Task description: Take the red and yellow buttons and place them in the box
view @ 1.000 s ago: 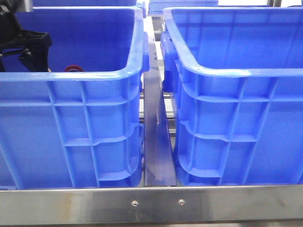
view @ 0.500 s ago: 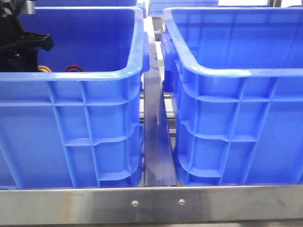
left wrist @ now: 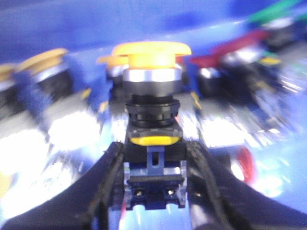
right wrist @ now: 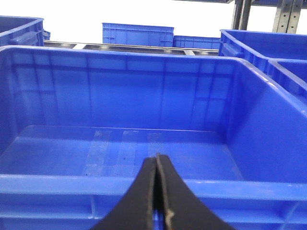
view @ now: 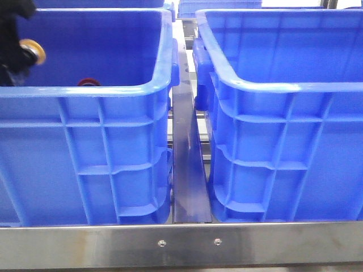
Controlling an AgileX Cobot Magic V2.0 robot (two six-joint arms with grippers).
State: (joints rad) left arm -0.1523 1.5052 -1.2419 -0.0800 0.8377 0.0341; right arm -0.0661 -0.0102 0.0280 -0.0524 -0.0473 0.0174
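Observation:
My left gripper (left wrist: 154,160) is shut on the dark body of a yellow button (left wrist: 152,51), whose domed cap points away from the wrist. In the front view this button (view: 32,51) hangs at the far left, above the floor of the left blue bin (view: 113,90), with the black left gripper (view: 14,54) around it. A red button (view: 88,82) peeks over that bin's near rim. The right blue box (view: 283,85) stands beside it. My right gripper (right wrist: 157,163) is shut on nothing, just before the near rim of the bare-floored box (right wrist: 144,184).
The left wrist view shows blurred loose buttons below the held one: yellow caps (left wrist: 45,60), red caps (left wrist: 230,45) and a green one (left wrist: 273,12). A metal rail (view: 187,170) runs between the two bins. More blue bins (right wrist: 138,34) stand behind.
My left gripper has lifted the yellow button a little way up inside the left bin. The red button has stayed put.

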